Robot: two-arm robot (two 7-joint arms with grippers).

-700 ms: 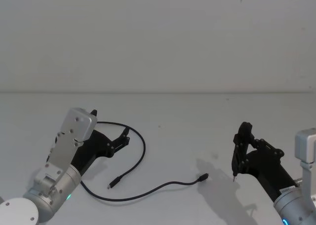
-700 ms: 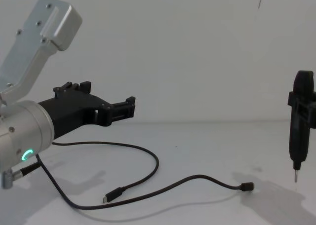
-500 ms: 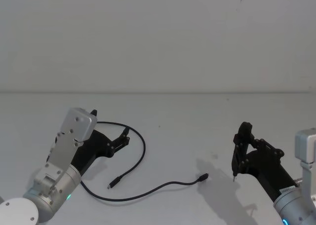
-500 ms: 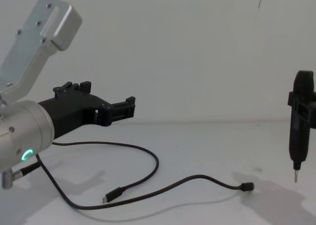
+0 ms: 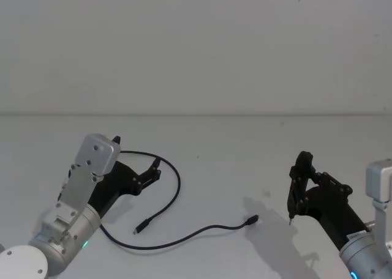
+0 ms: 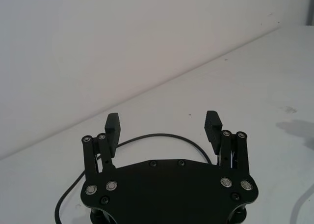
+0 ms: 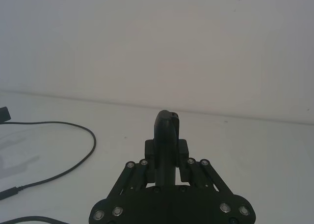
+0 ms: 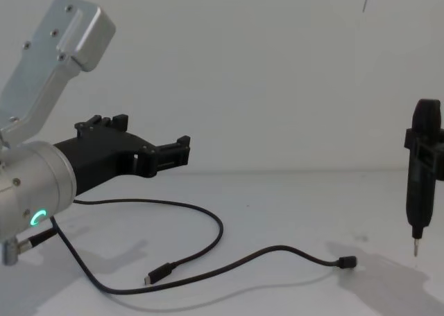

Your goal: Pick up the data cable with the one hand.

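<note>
Though unmoved since earlier, left tool released above data cable, right tool clenched on black rod.

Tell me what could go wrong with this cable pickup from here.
1. The data cable is thin and lies flat on the table; the open left gripper could close above it and miss.
2. Lifting may drag its far plug toward the pin-tipped tool held by the right gripper and snag.
</note>
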